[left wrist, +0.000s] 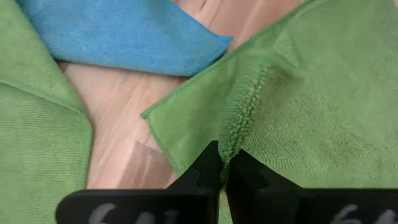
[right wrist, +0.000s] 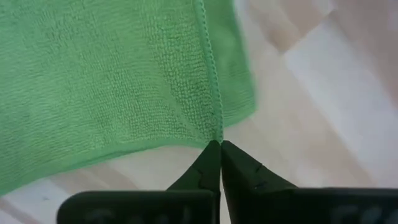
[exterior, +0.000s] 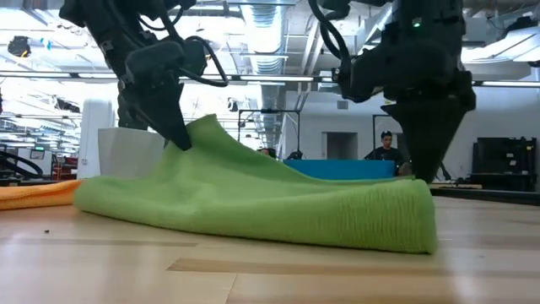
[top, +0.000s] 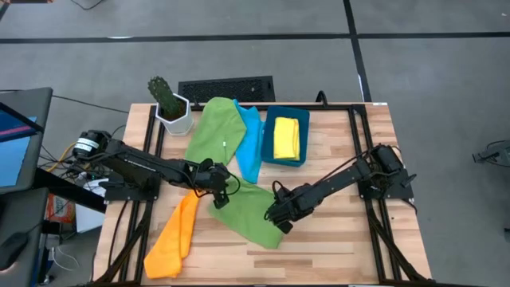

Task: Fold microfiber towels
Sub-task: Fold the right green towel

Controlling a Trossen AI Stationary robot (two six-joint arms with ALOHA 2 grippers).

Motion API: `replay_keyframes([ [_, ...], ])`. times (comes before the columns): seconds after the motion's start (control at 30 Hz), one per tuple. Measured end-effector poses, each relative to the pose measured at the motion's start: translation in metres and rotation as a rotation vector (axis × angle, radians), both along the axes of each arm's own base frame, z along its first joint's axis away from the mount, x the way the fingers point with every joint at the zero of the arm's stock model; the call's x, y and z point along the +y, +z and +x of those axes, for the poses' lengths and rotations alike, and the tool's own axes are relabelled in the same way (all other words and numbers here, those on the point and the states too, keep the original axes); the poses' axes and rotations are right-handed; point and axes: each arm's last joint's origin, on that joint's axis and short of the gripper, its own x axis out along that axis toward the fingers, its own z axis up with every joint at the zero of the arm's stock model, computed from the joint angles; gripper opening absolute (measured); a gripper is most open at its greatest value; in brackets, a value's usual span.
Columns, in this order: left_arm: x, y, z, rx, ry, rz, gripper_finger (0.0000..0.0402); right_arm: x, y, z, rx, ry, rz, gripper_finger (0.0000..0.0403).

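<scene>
I have the green towel [top: 249, 211] pinched at two spots, mid-table just in front of the blue bin [top: 284, 157]: left gripper [top: 217, 194] clamped on a raised fold at its left end, right gripper [top: 280, 218] clamped on its far-right edge, so I judge the first fold is starting. Next I need both arms lifting together and carrying one edge over the other. Orange towel [top: 175, 237] lies close left; bare wood in front gives room.

Lighting even and bright overhead; ceiling fixtures glare in the low view behind the green towel [exterior: 253, 203]. Shadows beneath that towel soft. Desk [exterior: 270, 270] foreground near it blurred. Right wrist view: desk beyond towel out of focus.
</scene>
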Motion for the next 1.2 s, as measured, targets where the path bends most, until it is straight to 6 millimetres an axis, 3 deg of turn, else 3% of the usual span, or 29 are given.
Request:
replay_keyframes([
  [0.67,0.005,0.002,0.001,-0.011,-0.034,-0.011,0.0004,-0.012,-0.005,0.003,0.012,0.008,0.012,0.0029],
  [1.2,0.005,0.002,0.001,-0.016,-0.036,-0.017,0.0051,-0.009,-0.005,0.002,0.022,-0.004,0.033,0.0058],
])
